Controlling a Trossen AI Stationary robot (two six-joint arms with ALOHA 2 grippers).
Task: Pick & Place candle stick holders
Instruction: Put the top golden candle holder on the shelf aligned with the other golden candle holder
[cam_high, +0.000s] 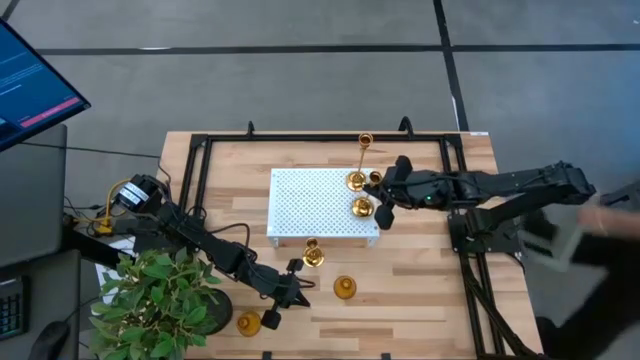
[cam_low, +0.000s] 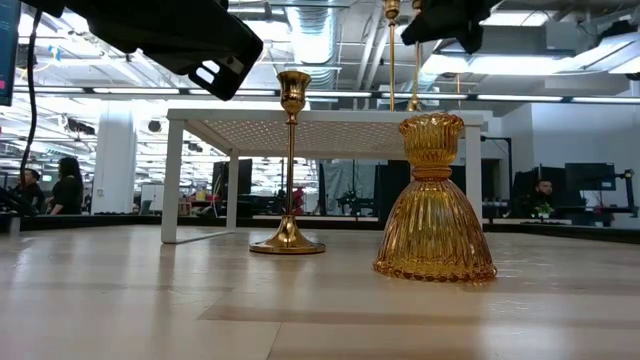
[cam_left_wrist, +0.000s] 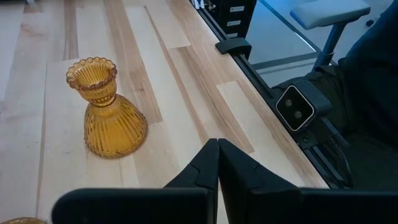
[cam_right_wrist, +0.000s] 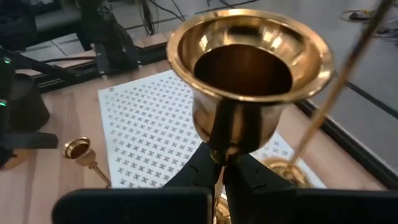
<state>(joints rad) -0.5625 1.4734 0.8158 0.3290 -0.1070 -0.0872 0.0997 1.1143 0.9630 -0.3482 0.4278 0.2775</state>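
A white perforated tray (cam_high: 322, 205) stands on legs in the middle of the table. A tall thin-stemmed gold holder (cam_high: 360, 165) stands on its far right part. My right gripper (cam_high: 381, 207) is over the tray's right edge, shut on a gold cup-topped holder (cam_right_wrist: 249, 81). A slim brass holder (cam_high: 313, 255) stands on its round base before the tray, and an amber ribbed holder (cam_high: 344, 288) stands nearer. My left gripper (cam_high: 296, 288) is shut and empty just left of the amber holder (cam_left_wrist: 106, 112). Another gold holder (cam_high: 249, 322) sits by the near edge. My right gripper pinches the gold holder's stem (cam_right_wrist: 222, 152) just under its cup, between its two fingers. The fingers come from the table's right. The holder stands roughly upright over the tray; its base shows beside the gripper, but I cannot tell whether it rests on the tray.
A potted plant (cam_high: 165, 300) stands at the near left corner beside my left arm. Black frame rails (cam_high: 455, 150) run along the table's far and side edges. A monitor (cam_high: 30, 85) stands off the left side. People show in the room beyond (cam_low: 65, 185).
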